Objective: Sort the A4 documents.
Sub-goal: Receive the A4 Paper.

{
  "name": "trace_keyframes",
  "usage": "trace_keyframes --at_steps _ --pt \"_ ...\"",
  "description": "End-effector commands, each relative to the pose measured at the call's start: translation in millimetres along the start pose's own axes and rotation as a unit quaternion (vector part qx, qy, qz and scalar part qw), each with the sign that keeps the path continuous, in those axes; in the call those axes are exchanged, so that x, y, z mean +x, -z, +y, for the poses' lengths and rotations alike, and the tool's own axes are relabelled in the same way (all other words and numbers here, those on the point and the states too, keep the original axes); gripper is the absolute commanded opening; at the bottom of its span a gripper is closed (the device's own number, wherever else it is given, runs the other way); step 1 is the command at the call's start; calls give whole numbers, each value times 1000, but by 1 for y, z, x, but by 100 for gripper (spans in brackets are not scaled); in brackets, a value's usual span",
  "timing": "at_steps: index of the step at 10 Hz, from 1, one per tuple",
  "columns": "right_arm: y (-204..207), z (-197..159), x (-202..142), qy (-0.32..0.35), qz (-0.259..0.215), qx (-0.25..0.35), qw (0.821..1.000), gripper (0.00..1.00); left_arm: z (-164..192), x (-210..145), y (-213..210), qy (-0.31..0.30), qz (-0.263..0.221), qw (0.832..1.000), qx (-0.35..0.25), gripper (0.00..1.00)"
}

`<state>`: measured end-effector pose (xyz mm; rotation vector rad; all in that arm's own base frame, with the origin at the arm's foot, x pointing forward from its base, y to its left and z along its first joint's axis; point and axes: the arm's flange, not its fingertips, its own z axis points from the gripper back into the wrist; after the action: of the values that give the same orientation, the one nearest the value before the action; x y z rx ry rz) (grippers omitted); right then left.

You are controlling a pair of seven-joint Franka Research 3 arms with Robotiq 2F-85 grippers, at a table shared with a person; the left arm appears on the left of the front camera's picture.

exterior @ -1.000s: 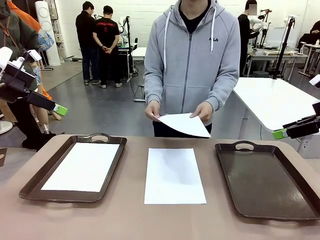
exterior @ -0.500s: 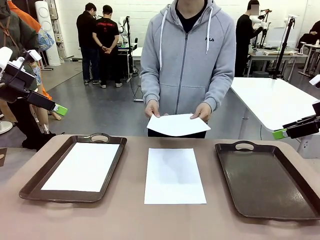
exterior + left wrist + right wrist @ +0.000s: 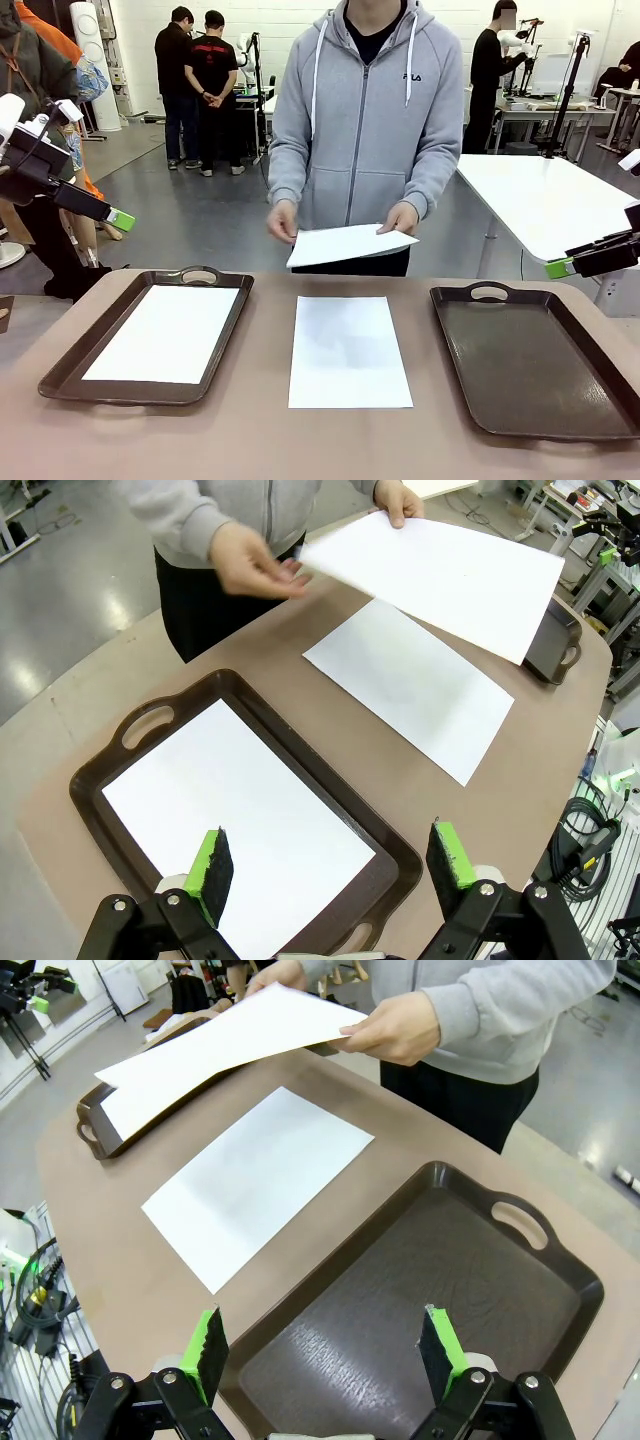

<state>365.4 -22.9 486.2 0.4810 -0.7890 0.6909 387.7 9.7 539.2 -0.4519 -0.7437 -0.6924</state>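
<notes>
Since a second ago the person across the table has stepped a little to the left and levelled the held sheet (image 3: pixel 345 245), which was tipped down toward the table before. It is now nearly flat above the table's far edge. The hand on the right of the scene (image 3: pixel 403 217) pinches its far corner. The hand on the left (image 3: pixel 282 221) is at the sheet's left edge, and I cannot tell whether it touches the paper.

A second sheet (image 3: pixel 349 350) lies flat on the table (image 3: pixel 260 440), between the two trays. A third sheet (image 3: pixel 163 332) lies inside the left tray (image 3: pixel 62 372). The right tray (image 3: pixel 530 360) shows its dark floor.

My left gripper (image 3: pixel 330 858) hangs above the left tray's near end, jaws spread wide, nothing between them. My right gripper (image 3: pixel 325 1348) hangs above the right tray's near end, spread just as wide and holding nothing.
</notes>
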Motion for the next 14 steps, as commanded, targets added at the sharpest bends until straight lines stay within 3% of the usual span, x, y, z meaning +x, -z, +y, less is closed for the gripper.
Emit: trace_keyframes --at_steps 1,14 --pt "5 -3 -1 -3 -8 6 1000 100 0 1 -1 4 3 1000 3 100" --pt "5 -3 -1 -3 -8 6 1000 100 0 1 -1 4 3 1000 3 100"
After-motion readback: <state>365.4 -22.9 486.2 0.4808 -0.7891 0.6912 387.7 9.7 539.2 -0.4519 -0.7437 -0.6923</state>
